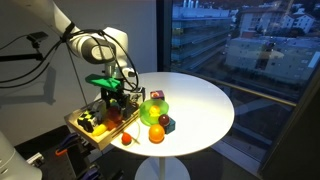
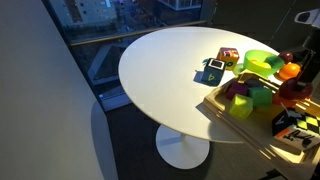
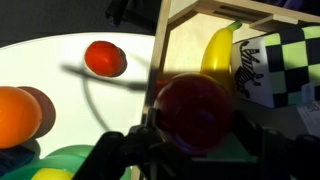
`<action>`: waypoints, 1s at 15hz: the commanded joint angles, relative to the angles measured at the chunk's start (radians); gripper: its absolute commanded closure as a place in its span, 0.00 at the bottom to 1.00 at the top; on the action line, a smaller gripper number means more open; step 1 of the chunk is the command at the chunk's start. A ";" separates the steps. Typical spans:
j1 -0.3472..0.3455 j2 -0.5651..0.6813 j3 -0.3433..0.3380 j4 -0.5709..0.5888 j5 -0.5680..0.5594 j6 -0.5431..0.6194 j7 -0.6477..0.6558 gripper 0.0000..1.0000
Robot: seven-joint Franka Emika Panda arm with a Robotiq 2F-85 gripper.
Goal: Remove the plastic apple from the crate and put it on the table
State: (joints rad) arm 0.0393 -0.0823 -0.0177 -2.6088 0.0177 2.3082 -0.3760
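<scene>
Apple (image 3: 195, 110), dark red and blurred, fills the middle of the wrist view. The jaws pinch it from both sides: 1 dark finger (image 3: 125, 155) stands at its lower left and 1 at its lower right, and we see no gap between them and the fruit. It hangs in front of the crate's (image 3: 200, 12) wooden wall, just where that wall meets the white desk (image 3: 50, 60). We cannot tell whether it touches the crate's floor.

Behind it, in the upper right of that view, a banana (image 3: 218, 50) stands inside the crate beside a black-and-yellow chequered thing (image 3: 285, 55). On the desk a red ball (image 3: 105, 58) lies in the upper left, an orange ball (image 3: 18, 115) at the left edge, and a green item (image 3: 60, 160) in the lower left corner.

In an exterior view the arm (image 1: 85, 45) reaches from the upper left down to the crate (image 1: 80, 125), which sits at the left rim of the desk (image 1: 200, 100). The jaws are low over the crate, and the apple shows dark red between them. Just right of the crate lie the green item (image 1: 150, 110), the orange ball (image 1: 157, 133) and a dark cube (image 1: 167, 124).

In an exterior view the crate (image 2: 225, 108) fills the lower right of the frame on the desk (image 2: 170, 70). The green item (image 2: 262, 62) is above it, with the cube (image 2: 214, 70) and an orange block (image 2: 229, 56) to the left.
</scene>
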 commanded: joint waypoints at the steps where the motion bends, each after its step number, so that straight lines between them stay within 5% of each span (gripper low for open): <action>1: -0.012 -0.032 -0.010 -0.001 0.026 -0.019 -0.043 0.48; 15: -0.061 -0.074 -0.063 0.046 -0.016 -0.054 -0.001 0.48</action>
State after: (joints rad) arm -0.0048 -0.1667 -0.0696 -2.5970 0.0190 2.2666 -0.3959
